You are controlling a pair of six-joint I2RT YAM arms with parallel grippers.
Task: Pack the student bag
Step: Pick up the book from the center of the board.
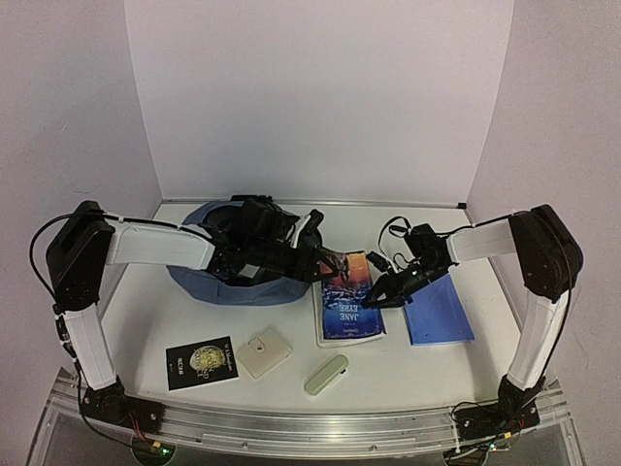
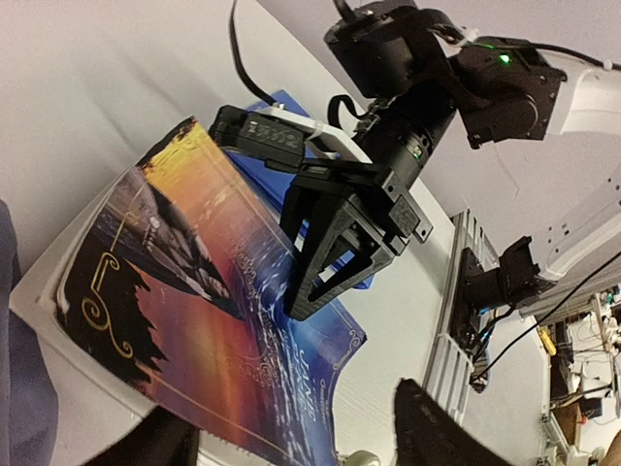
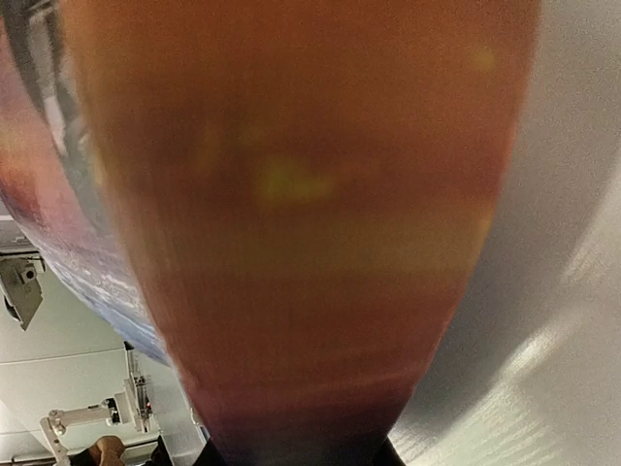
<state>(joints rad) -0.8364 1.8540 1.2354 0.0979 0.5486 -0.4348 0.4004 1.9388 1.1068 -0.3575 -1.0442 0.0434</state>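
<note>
Right gripper [image 2: 303, 303]: nearly closed, pinching the right edge of the book [image 1: 349, 306] by its cover. Left gripper [image 1: 337, 260]: fingers spread, holding nothing, above that book's far left corner. Backpack [image 1: 199, 282]: slate blue, near the far edge of the table [image 1: 417, 374], left of centre. Book: sunset cover, mid-table, just right of the backpack. Notebook [image 1: 439, 313]: blue, flat, just beside the book toward the right edge. Booklet [image 1: 202, 361], black; square pad [image 1: 264, 351], cream; oblong case [image 1: 326, 375], cream: all toward the near edge.
</note>
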